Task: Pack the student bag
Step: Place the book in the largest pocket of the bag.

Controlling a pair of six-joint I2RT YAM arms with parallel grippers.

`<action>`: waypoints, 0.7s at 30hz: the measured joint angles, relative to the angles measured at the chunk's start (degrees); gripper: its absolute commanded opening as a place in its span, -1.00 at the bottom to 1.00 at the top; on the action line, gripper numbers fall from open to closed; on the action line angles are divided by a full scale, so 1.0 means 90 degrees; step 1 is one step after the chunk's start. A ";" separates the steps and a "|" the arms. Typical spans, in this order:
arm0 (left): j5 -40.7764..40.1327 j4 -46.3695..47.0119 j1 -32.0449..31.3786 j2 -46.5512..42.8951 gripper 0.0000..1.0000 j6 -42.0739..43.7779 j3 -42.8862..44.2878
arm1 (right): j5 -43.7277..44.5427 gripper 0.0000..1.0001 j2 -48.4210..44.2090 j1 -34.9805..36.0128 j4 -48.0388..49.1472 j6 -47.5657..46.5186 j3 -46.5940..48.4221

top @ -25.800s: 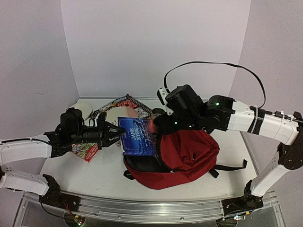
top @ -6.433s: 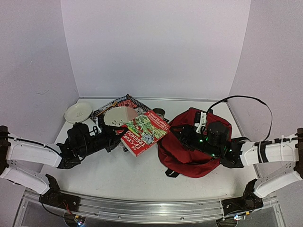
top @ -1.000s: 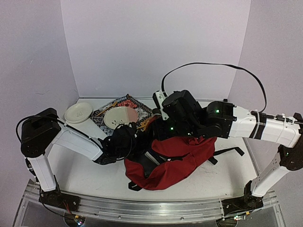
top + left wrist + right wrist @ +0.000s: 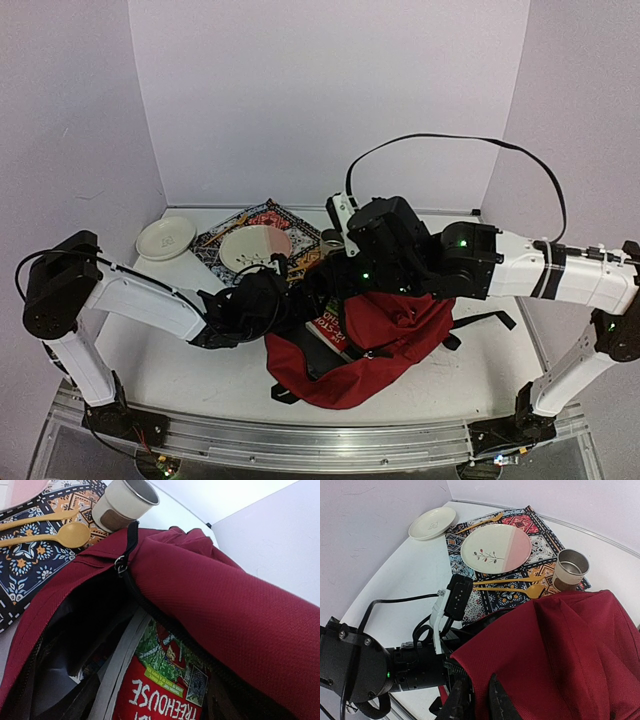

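Note:
The dark-red student bag (image 4: 400,330) lies in the middle of the table with its mouth facing left. My right gripper (image 4: 477,702) is shut on the upper edge of the mouth and holds that fabric (image 4: 570,650) lifted. A red book (image 4: 165,690) with "TREEHOUSE" on its cover lies inside the bag and shows in the opening (image 4: 330,330). My left gripper (image 4: 285,305) sits right at the mouth. Its fingers show at the bottom edge of the left wrist view, but the bag's edge hides them from above.
Behind the bag, a patterned placemat (image 4: 262,222) carries a pink-and-white plate (image 4: 255,245), a gold spoon (image 4: 535,591) and fork (image 4: 507,580). A metal-lined cup (image 4: 571,569) stands close to the bag's top. A small white plate (image 4: 165,238) is at the far left.
The left gripper has drawn back a little to the left. The red book now shows lying in the mouth. The right gripper still holds the edge up.

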 measured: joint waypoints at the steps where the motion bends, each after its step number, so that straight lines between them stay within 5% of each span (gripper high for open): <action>1: -0.0014 -0.0067 -0.0001 -0.0005 0.21 0.0040 0.0037 | 0.0002 -0.70 -0.0009 0.0000 0.0000 0.0000 -0.0005; 8: -0.0002 -0.0352 -0.0001 0.0256 0.11 0.0137 0.0682 | -0.0001 -0.69 -0.0012 0.0000 0.0011 0.0001 -0.0005; 15: 0.0010 -0.0395 -0.0001 0.0281 0.55 0.0326 0.0690 | -0.0011 -0.65 -0.0063 0.0000 0.0044 0.0002 -0.0103; 21: -0.0005 -0.0470 -0.0001 -0.0755 0.80 0.0481 -0.0266 | -0.0082 -0.61 -0.0070 0.0000 0.0046 0.0000 -0.0127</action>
